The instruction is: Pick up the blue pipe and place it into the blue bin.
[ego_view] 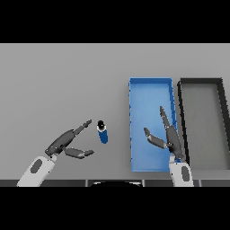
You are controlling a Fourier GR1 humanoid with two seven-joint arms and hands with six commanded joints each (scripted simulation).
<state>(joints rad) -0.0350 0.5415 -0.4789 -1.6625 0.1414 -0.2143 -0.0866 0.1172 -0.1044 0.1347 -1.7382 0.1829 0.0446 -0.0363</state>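
A short blue pipe (103, 132) with a dark open top stands on the grey table, left of the blue bin (134, 117). My left hand (66, 143) lies just left of the pipe, open, its fingers stretched toward it and its thumb spread below; a small gap separates them. My right hand (167, 134) hovers over the near right part of the blue bin, open, fingers pointing away from me and thumb out to the left. The bin holds nothing.
A black bin (222, 103) stands right of the blue bin, side by side with it. Both bins reach close to the table's near edge.
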